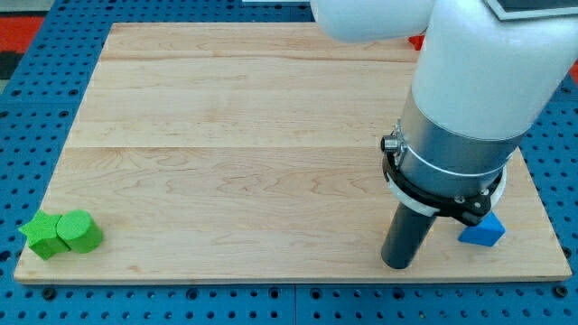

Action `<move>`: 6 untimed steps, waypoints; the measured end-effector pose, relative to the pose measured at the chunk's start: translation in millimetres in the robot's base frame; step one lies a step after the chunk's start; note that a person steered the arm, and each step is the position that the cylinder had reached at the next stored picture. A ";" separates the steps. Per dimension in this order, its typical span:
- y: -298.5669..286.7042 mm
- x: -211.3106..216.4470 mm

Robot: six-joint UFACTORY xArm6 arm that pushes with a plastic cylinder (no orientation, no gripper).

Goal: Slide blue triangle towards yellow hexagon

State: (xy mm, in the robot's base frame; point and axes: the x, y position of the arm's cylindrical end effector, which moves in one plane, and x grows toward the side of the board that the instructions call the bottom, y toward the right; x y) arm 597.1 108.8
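Note:
The blue triangle (481, 232) lies near the board's bottom right corner, partly behind the arm's ring. My tip (397, 264) rests on the board just to the left of the blue triangle, a short gap apart. No yellow hexagon shows in the view; the arm's white body hides much of the upper right.
A green star-shaped block (40, 236) and a green cylinder (79, 232) touch each other at the board's bottom left corner. A red block (416, 41) peeks out behind the arm at the view's top. The wooden board (244, 144) sits on a blue pegboard (36, 81).

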 end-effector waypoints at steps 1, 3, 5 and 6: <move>0.0 1.3; 8.6 7.0; 39.2 20.4; 59.8 20.5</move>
State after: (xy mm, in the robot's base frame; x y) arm 617.6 168.6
